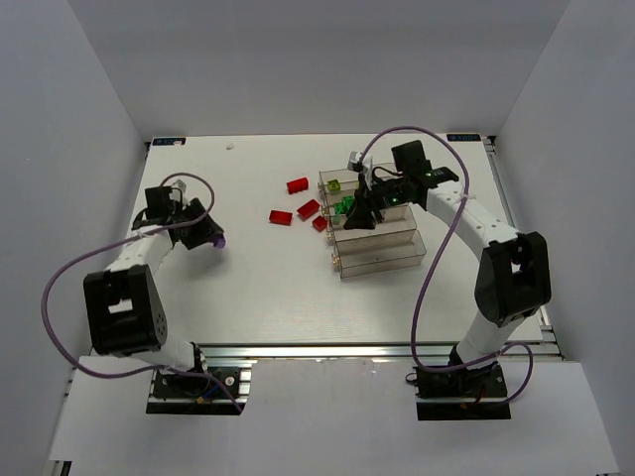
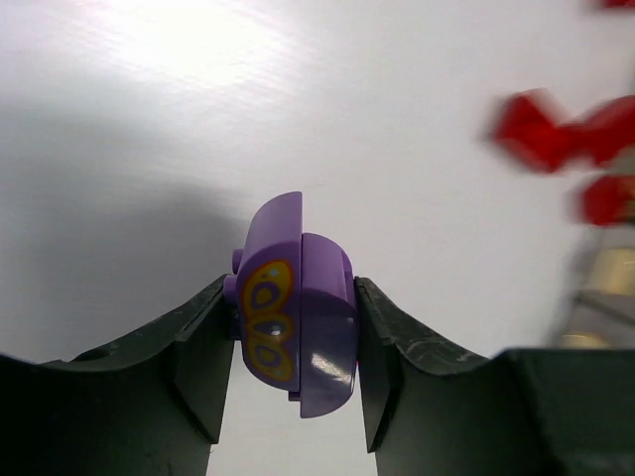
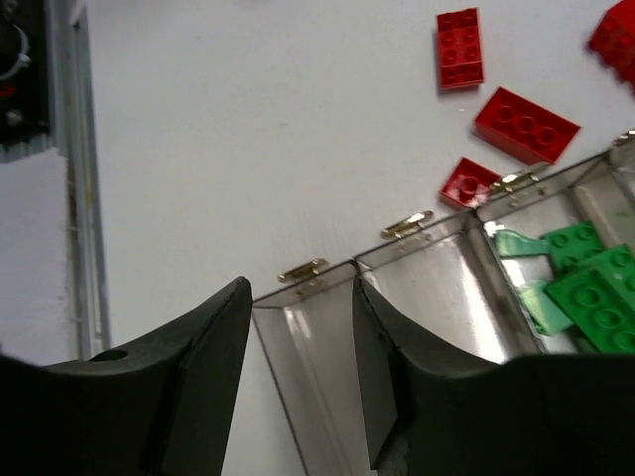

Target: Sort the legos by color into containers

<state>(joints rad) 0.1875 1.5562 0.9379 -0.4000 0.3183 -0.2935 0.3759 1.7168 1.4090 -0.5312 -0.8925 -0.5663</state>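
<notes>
White tabletop, grey walls all round. At centre-left of the overhead view the left gripper [image 1: 210, 236] is pinched tight on a purple lego [image 2: 308, 317], standing tall between the pads. The containers [image 1: 397, 263] lie well off to its right, past the red legos [image 1: 281, 217]. Over them the right gripper [image 3: 301, 317] hovers, fingers parted, empty.
</notes>
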